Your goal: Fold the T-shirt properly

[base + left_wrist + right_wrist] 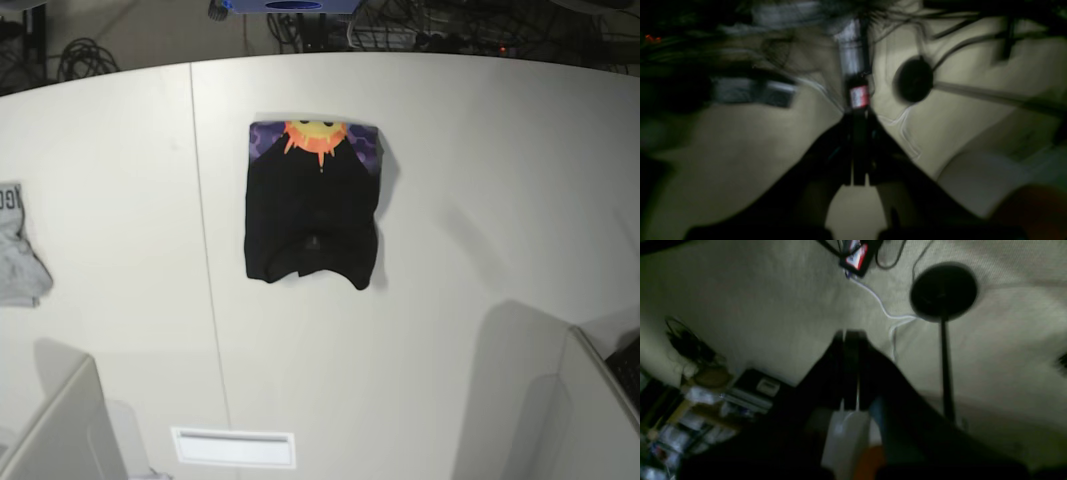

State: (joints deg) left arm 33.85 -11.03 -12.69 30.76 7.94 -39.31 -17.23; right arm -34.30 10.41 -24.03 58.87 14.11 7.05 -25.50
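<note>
White table (450,250) filling the base view, with a thin seam running from far edge to near edge left of centre. Black T-shirt (313,205) lying flat near the middle of that table, just right of the seam, folded into a compact upright rectangle; long axis running away from the base camera, purple patterned band and orange-yellow sun at the far end, collar with its label at the near end, plain black between. Grey garment (17,250) with dark lettering bunched at the table's left edge, well apart from the T-shirt. Pale arm covers at the bottom corners of the base view, clear of the cloth. Left gripper (858,150) seen blurred from its wrist camera, dark fingers pressed together with only a thin slit between them and nothing held, pointing at a beige floor with cables and a round black stand base (914,80). Right gripper (851,366) likewise blurred, fingers closed against each other and empty, above the same floor, near a white cable (888,315).
</note>
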